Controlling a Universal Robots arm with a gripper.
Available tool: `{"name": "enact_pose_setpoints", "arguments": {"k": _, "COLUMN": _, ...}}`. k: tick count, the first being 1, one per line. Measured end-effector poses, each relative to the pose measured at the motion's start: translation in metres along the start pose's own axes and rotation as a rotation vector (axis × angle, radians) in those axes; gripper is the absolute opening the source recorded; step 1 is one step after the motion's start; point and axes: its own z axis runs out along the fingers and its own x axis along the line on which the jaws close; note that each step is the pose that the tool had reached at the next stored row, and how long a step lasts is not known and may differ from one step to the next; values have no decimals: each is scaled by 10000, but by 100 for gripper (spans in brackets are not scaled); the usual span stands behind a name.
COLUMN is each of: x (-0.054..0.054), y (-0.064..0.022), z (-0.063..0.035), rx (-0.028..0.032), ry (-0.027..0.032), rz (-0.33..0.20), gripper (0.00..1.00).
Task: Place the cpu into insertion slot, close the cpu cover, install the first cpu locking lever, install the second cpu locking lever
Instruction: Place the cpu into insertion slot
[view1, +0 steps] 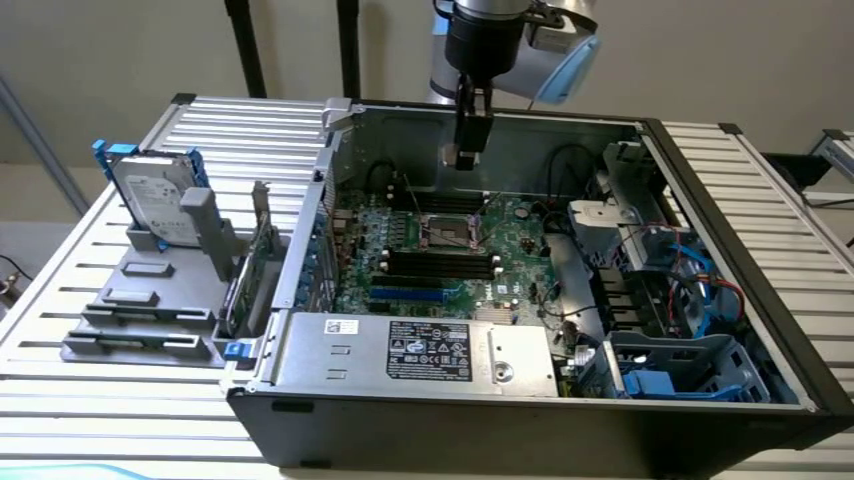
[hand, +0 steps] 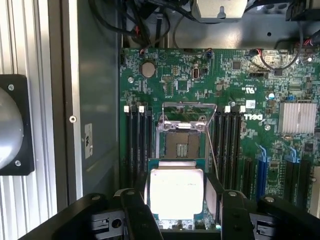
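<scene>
While the cpu (hand: 176, 192) sits clamped between the fingers of the gripper (hand: 181, 202), held in the air above the green board (hand: 165, 75), no step of the task looks finished. The socket (hand: 182, 145) lies bare and apart from the cpu — its contact field showing — with the cover (hand: 189, 106) tipped up off it at one edge, so nothing is closed. A thin wire lever (hand: 212, 145) runs beside the socket, seemingly unlatched. In the exterior view the gripper hangs inside the open computer case (view1: 534, 420), near the socket — seating, closing and both levers are all left to do.
</scene>
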Motion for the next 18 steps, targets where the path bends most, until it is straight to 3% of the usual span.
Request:
{"name": "enact_pose_setpoints", "arguments": {"k": 5, "x": -3, "y": 8, "z": 40, "rx": 12, "ry": 5, "rz": 0, "gripper": 54}}
{"name": "enact_pose_setpoints", "arguments": {"k": 18, "x": -54, "y": 33, "z": 274, "rx": 17, "ry": 5, "rz": 0, "gripper": 54}}
